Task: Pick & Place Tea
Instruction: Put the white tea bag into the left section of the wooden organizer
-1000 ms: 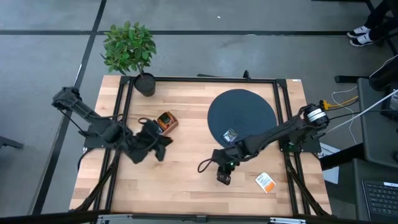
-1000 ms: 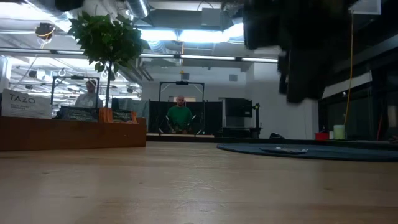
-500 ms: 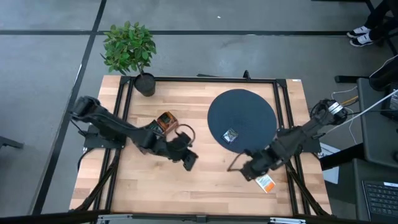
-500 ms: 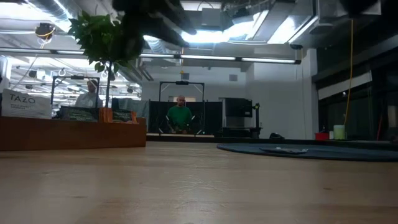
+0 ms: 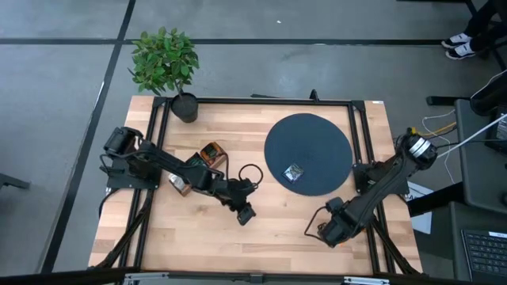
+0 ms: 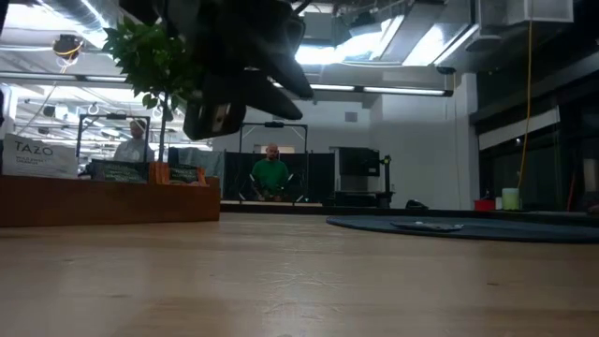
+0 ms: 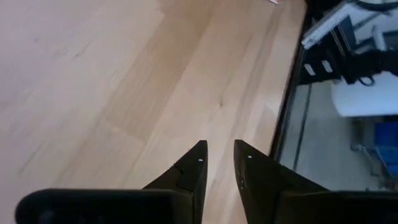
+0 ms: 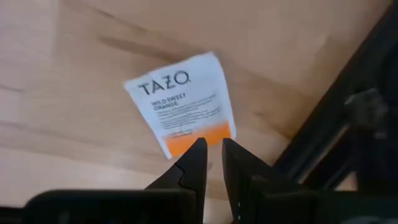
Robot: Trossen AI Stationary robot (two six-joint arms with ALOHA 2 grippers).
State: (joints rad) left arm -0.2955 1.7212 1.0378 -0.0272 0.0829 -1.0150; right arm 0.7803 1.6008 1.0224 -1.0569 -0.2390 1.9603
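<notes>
- Hovering right over a white tea bag point(image 8: 183, 102) with an orange band, the right hand point(image 8: 211, 155) points down at it, near the counter's point(image 5: 277, 229) near right corner.
- In the right wrist view the bag lies flat on the counter, just ahead of the fingertips point(image 8: 198, 149). Its orange end is the end nearest them.
- The bag lies at a slant to the hand. Its printed side faces up.
- The right hand's two fingers stand close side by side with only a thin gap. They hold nothing.
- From above, the right hand point(image 5: 329, 229) covers this bag, so the bag does not show there.
- The left hand point(image 5: 244, 212) is out over the middle of the counter, well away from this bag. Its fingers are also near each other with a thin gap, and nothing is between them.
- My guess: the right arm is much nearer, so this bag is its job. The hand may have to spread its fingers and drop straight down, because the bag is so flat.
- Another tea bag point(image 5: 294, 172) lies on the dark round disc point(image 5: 309, 134), beyond the right hand.
- A small box point(image 5: 211, 153) with tea in it sits behind the left arm.
</notes>
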